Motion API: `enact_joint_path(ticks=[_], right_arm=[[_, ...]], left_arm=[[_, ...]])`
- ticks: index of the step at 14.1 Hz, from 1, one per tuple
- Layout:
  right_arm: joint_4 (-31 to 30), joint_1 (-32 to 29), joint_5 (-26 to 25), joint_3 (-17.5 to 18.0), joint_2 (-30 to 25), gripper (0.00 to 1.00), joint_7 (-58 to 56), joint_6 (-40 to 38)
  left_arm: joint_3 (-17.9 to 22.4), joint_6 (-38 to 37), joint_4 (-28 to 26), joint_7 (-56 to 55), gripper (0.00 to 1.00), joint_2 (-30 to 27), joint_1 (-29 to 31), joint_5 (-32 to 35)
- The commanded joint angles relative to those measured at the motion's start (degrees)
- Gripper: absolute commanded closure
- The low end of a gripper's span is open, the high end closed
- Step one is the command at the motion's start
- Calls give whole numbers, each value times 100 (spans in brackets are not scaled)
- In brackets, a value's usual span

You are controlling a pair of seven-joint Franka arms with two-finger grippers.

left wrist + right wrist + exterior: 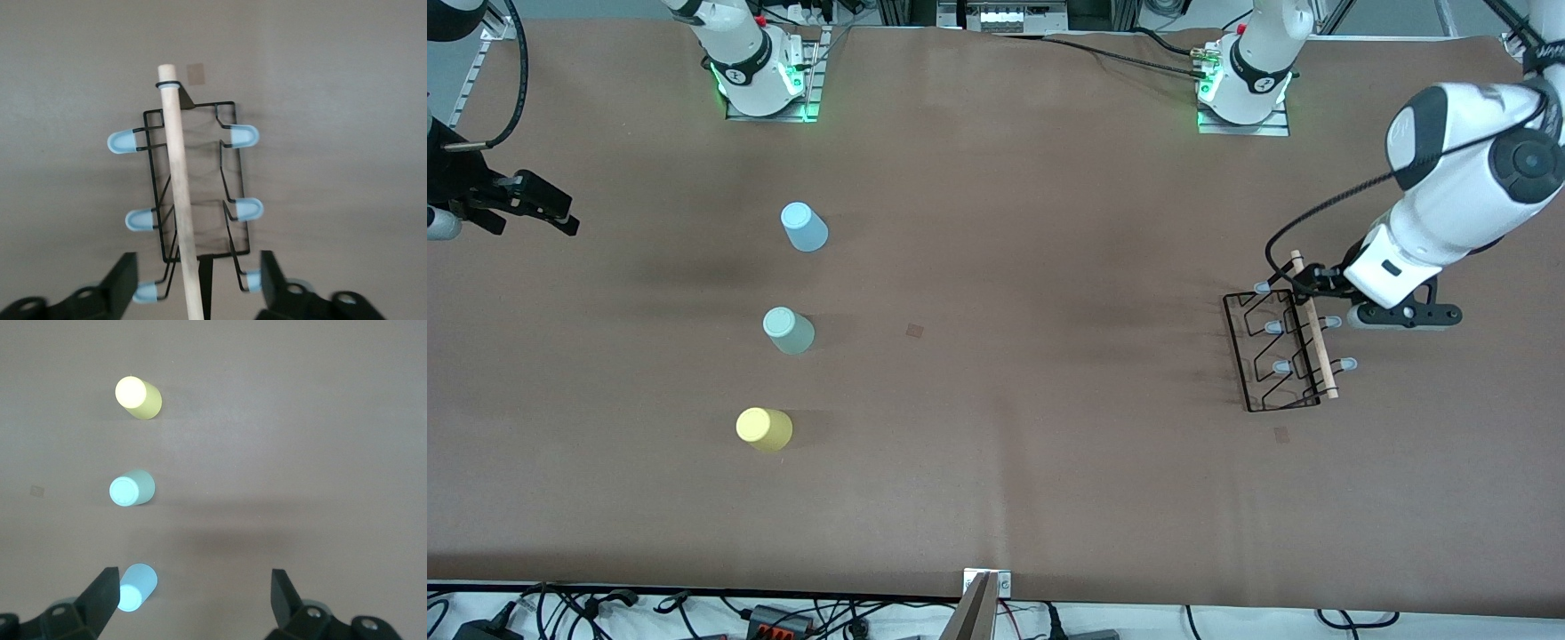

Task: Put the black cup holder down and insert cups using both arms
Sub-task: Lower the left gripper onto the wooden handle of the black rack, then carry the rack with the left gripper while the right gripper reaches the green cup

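Left wrist view: tool (197,283) fingers cut off; rod handle (180,207) between.

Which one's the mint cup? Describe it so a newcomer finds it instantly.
On the brown table, toward the right arm's end, three upside-down cups stand in a row running away from the front camera. The mint green cup is the middle one, between the light blue cup farther off and the yellow cup nearest the camera.

One camera sits high over the table (996,498) edge across from my bases and looks down at it all. My left wrist camera looks down close on the black cup holder (200,187). My right wrist camera looks down from higher on the cups (130,487). The high camera sees both too.
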Motion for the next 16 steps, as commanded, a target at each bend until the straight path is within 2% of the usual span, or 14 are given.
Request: enact_joint_path(ticks=[1,5,8,10,11,15,16], right_arm=[[45,-36,-55,46,5,0,15,-34],[45,-36,-63,46,101,0,15,-51],[45,-27,-63,55,215,0,15,-60],[45,183,-89,55,312,0,24,-51],[28,210,-90,55,356,0,41,-25],[80,578,-11,55,970,0,50,19],[98,693,-19,55,1102,0,50,97]], left_arm=[[-29,257,-63,75,33,223,186,-16],[-29,363,-124,57,33,285,230,-16],[-29,634,-387,5,37,285,230,-16],[-29,697,-475,-4,46,294,230,-16],[-29,671,-484,-13,54,303,230,-16],[-29,671,-511,-22,60,329,230,-16],[-29,662,-511,-22,65,329,230,-16]])
